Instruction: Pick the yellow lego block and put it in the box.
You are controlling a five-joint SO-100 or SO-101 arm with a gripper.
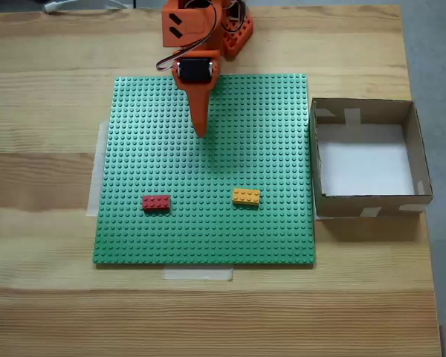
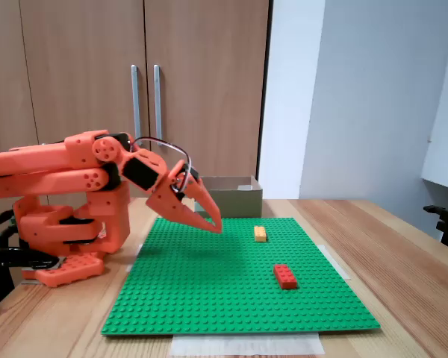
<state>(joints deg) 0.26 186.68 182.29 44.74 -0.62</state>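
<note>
Yellow lego block (image 1: 246,196) sits on the green baseplate (image 1: 134,149), well apart from the gripper (image 1: 201,132) and out beyond its fingertips, a little toward the box (image 1: 371,197); in the side-on fixed view it lies past the tips and lower down (image 2: 260,233). I judge it light, rigid and hard, smooth on its side walls, so it should not crush but could slip or skid if pinched off-centre. It may also be pressed onto the studs beneath, which would call for a firm pull or a slight tilt to free it. The best hold looks to be across its two long sides at the middle, fingers straddling the narrow width. A red brick (image 1: 156,202) lies beside it, on the side away from the box, well apart from both.

The gripper (image 2: 213,224) hovers above the plate, pointing down and forward; its jaws look closed or nearly so, with nothing between them and touching nothing
</note>
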